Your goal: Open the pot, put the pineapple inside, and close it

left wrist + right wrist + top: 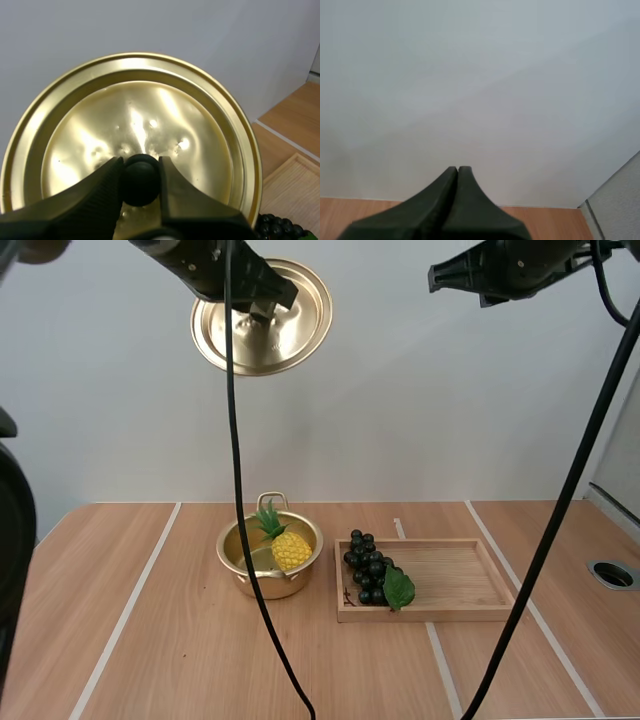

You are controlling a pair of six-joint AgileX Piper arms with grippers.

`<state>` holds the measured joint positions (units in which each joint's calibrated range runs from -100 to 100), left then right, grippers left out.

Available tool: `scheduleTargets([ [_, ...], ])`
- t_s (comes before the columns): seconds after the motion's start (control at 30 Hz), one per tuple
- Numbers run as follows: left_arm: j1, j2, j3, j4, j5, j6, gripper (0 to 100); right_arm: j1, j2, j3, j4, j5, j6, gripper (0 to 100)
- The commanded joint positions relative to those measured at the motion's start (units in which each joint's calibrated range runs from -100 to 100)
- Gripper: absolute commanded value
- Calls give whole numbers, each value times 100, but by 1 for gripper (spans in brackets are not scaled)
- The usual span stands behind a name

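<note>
High above table (150, 640), left wrist near lid (150, 110)

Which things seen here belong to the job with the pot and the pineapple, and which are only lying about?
Belong to the job:
- pot, open
- pineapple, inside the pot
- lid, held high by its knob in the left gripper

Only lying about:
- bunch of grapes
- wooden tray under the grapes

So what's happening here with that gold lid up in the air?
The left gripper is shut on the black knob of the gold lid, holding it high above the table. Below, the pot stands open with the pineapple inside, so only closing remains. A bunch of grapes lies on the wooden tray beside the pot. The right gripper is shut on nothing, raised.
</note>
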<state>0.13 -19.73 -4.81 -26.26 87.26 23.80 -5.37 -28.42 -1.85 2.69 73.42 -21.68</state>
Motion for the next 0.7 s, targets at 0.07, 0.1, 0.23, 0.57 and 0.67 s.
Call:
scheduleTargets([
  [0.07,6,-50,635,-377,-878,98,0,-86,-11,1019,304,-1246,-87,0],
  [0.1,6,-50,758,-437,-944,191,0,-86,-11,1188,304,-1420,-98,0],
  [0.23,6,-50,1314,-685,-1439,431,0,-86,-11,1952,304,-2297,-108,0],
  [0.57,6,-50,2937,-815,-2693,934,0,-86,-11,3100,261,-3393,-209,0],
  [0.67,-2,-50,3459,-1143,-3106,1170,0,-86,-11,3412,261,-3766,-209,0],
])
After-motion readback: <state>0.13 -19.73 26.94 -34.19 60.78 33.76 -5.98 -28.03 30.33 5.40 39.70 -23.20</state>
